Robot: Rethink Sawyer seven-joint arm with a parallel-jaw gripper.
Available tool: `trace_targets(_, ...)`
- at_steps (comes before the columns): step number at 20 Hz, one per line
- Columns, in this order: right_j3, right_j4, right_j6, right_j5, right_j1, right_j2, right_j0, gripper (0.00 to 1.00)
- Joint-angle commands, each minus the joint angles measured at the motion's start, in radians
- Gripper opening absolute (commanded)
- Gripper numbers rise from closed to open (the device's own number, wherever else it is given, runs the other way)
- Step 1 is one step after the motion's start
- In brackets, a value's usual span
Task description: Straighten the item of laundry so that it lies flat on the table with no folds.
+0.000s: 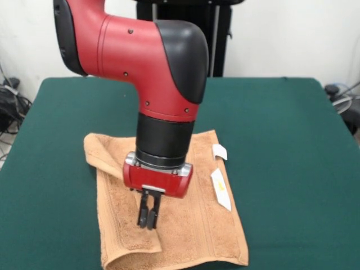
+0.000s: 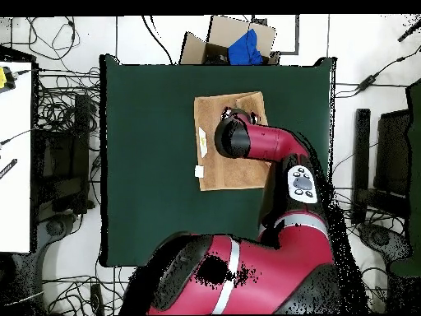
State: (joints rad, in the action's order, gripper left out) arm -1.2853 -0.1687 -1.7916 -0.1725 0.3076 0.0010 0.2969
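The item of laundry [image 1: 197, 225], an orange-tan towel with two white tags [image 1: 220, 188] on its right edge, lies near the front of the green table [image 1: 281, 140]. Its left side is doubled over in a long flap [image 1: 121, 219], and its front left corner is curled up. My gripper [image 1: 148, 220] points down at a slant over this flap, fingers pressed together, tips at or just above the cloth. No cloth shows between them. In the overhead view the towel [image 2: 215, 171] lies at the table's [image 2: 140, 164] far middle, and the red arm's wrist [image 2: 234, 136] hides the gripper.
A cardboard box [image 2: 215, 41] with a blue thing in it stands just beyond the table's far edge in the overhead view. Cables and dark equipment [image 2: 62, 148] surround the table, with a white surface [image 2: 15, 164] at the left.
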Motion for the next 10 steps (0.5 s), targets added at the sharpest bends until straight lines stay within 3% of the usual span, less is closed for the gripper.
trace_targets(1,-0.050,-0.030,-0.128,0.045,-0.037,-0.033,0.005,0.00)
trace_targets(10,-0.073,-0.057,-0.069,0.026,-0.014,0.012,0.060,0.00)
